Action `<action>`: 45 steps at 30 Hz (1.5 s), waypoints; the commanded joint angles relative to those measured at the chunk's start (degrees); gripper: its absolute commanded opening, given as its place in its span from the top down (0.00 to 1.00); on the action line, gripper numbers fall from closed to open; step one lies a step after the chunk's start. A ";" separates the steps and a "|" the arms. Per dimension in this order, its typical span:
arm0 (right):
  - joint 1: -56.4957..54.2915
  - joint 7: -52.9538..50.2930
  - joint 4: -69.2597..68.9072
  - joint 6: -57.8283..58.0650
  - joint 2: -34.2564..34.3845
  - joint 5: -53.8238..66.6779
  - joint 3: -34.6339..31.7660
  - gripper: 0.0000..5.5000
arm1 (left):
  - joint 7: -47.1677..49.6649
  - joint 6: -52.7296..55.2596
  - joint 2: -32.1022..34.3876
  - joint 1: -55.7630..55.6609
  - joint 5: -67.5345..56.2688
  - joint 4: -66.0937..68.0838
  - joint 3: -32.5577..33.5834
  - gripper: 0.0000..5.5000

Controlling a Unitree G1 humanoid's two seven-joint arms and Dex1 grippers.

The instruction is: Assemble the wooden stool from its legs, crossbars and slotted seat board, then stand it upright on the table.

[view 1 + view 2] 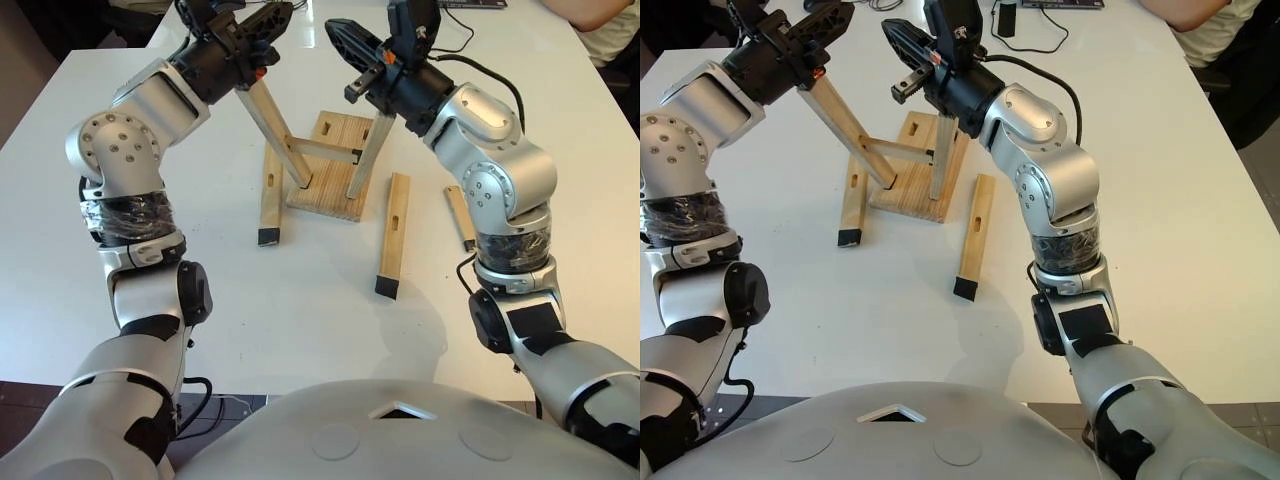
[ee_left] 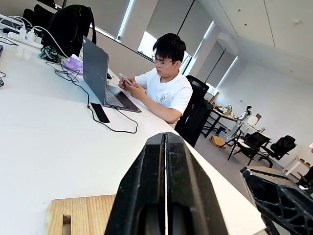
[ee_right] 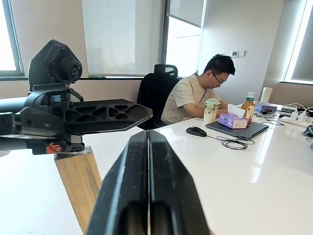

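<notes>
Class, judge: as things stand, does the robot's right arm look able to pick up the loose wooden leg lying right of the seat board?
Probably not yet. The loose wooden leg lies uncovered on the white table, but the right gripper is shut on nothing, with its body at the top of an upright wooden leg.

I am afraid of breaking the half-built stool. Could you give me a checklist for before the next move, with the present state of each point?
1. The seat board lies flat on the table: ok.
2. The crossbar joins the two standing legs: ok.
3. Both standing legs upright: not ok. The leaning leg under the left gripper tilts; the straighter leg under the right gripper stands nearly upright.
4. Grippers clamp the leg tops: not ok. Both are shut on nothing and sit at the tops.
5. The left loose leg and right loose leg lie free beside the board: ok.
6. The spare crossbar lies free beside the right arm: ok.
</notes>
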 commanded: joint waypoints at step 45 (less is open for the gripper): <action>-3.02 16.07 43.90 -23.93 -8.84 -18.98 8.46 0.99 | -26.96 -5.60 17.11 56.89 17.82 -26.32 -21.11 1.00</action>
